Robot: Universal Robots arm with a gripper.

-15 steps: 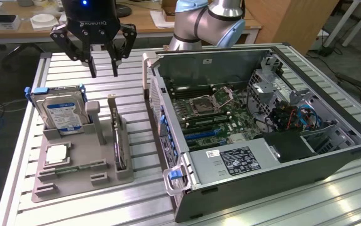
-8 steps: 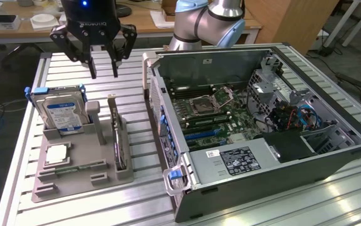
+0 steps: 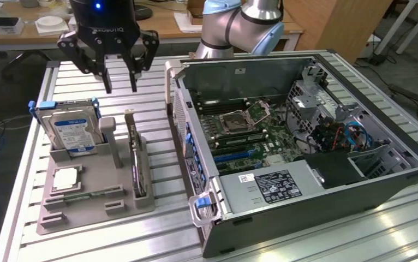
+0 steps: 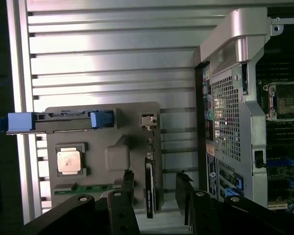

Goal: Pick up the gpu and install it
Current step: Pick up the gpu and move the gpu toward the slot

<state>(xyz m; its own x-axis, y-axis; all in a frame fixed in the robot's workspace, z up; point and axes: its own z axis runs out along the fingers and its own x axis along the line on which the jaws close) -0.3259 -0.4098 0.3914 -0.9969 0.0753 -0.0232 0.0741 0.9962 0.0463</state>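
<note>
The gpu [image 3: 139,169] stands on edge in a slot of the grey holder [image 3: 96,210], its silver bracket toward the far end. The wrist view looks down on the gpu [image 4: 150,188] as a thin dark edge. My gripper [image 3: 120,87] hangs open above the slatted table, over the holder and higher than the card. In the wrist view my gripper [image 4: 156,177] shows two black fingers apart, one on each side of the card's line, with nothing between them. The open computer case [image 3: 296,142] lies on the exterior view's right with its motherboard exposed.
A silver hard drive [image 3: 71,128] with a blue label stands in the holder beside the card. A processor chip [image 3: 65,179] and a green memory stick [image 3: 93,194] lie flat in the holder. The case's rear wall [image 4: 230,98] rises close beside the holder.
</note>
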